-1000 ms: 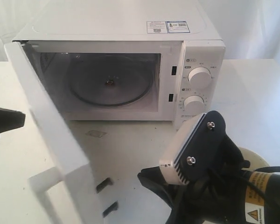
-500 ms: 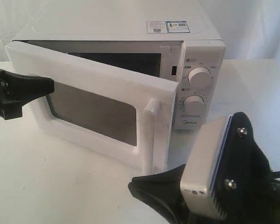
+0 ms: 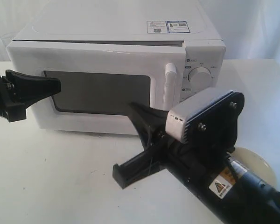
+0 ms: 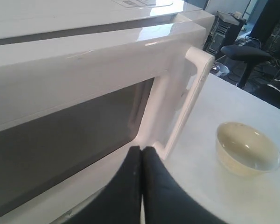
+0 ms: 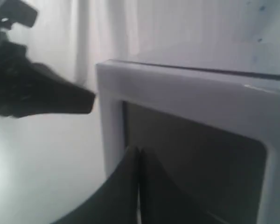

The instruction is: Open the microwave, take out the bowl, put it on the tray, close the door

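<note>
Door (image 3: 107, 58) about flush with microwave (image 3: 116, 28); likely stiff, light on its hinge, best pressed flat near handle (image 3: 170, 86); left gripper (image 3: 56, 86) tip at hinge side, right gripper (image 3: 133, 108) before window (image 3: 102, 91). Left wrist: jaws pinched together, empty, below handle; bowl (image 4: 247, 147) on table (image 4: 200, 186) aside. Right wrist: jaws likewise closed, empty, near window corner.

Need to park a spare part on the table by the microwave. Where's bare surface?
Bare: white tabletop in front of the boxy white microwave, between the black left gripper and the black right gripper. Also the strip right of the microwave in the exterior view, beyond the small cream-white bowl. Crowded: front right, where the right arm and bowl sit.
</note>
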You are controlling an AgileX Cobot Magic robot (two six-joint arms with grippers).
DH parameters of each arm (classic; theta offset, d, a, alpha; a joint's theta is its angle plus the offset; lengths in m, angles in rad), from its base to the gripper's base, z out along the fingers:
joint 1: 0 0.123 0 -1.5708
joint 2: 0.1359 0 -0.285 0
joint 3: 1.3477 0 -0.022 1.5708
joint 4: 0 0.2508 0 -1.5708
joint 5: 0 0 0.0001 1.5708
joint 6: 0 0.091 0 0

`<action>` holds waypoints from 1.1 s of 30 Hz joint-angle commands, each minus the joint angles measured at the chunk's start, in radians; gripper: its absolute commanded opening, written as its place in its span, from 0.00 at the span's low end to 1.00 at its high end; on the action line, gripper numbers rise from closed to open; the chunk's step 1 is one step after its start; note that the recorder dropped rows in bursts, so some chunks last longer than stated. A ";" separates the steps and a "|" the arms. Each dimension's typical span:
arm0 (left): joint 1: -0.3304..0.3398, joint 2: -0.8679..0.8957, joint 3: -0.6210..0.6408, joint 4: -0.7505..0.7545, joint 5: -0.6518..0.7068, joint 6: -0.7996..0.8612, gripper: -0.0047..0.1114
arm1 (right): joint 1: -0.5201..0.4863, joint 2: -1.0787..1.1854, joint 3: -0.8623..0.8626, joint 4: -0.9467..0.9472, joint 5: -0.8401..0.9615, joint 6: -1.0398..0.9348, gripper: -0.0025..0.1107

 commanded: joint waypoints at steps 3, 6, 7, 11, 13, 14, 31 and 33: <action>-0.003 -0.001 -0.006 0.036 0.021 -0.025 0.04 | 0.000 0.166 -0.015 0.073 -0.252 -0.021 0.02; -0.003 -0.001 -0.006 0.036 0.021 -0.039 0.04 | 0.000 0.227 -0.049 0.104 -0.252 -0.021 0.02; -0.003 -0.001 -0.006 0.036 0.021 -0.039 0.04 | 0.000 0.247 -0.065 0.111 -0.252 -0.023 0.02; -0.003 -0.001 -0.006 0.036 0.023 -0.039 0.04 | 0.000 0.299 -0.135 0.133 -0.252 -0.075 0.02; -0.003 -0.001 -0.006 0.046 0.024 -0.043 0.04 | -0.002 0.314 -0.172 0.149 -0.252 -0.116 0.02; -0.003 -0.001 -0.006 0.053 0.026 -0.043 0.04 | -0.004 0.318 -0.185 0.157 -0.252 -0.133 0.02; -0.003 -0.001 -0.006 0.066 0.099 -0.043 0.04 | -0.167 0.432 -0.347 0.187 -0.252 -0.153 0.02; -0.003 -0.001 -0.006 0.066 0.099 -0.043 0.04 | -0.183 0.449 -0.362 0.187 -0.252 -0.156 0.02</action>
